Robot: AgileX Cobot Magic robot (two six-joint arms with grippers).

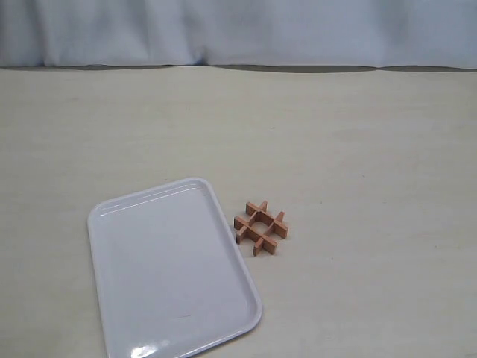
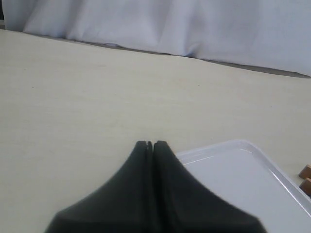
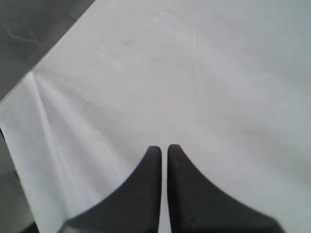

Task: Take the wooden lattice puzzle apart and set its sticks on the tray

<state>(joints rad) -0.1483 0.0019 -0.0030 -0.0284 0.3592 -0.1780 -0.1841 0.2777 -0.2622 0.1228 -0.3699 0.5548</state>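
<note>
The wooden lattice puzzle lies whole on the table, a small reddish-brown hash shape just right of the tray. The white tray holds nothing. Neither arm shows in the exterior view. In the left wrist view my left gripper is shut, empty, above the table near a tray corner; two stick ends peek in at the frame edge. My right gripper is shut with a thin slit between its black fingers, empty, facing white cloth.
A white cloth backdrop hangs along the table's far edge. The beige tabletop spreads around the tray and puzzle. The right wrist view shows only white cloth and a dark corner.
</note>
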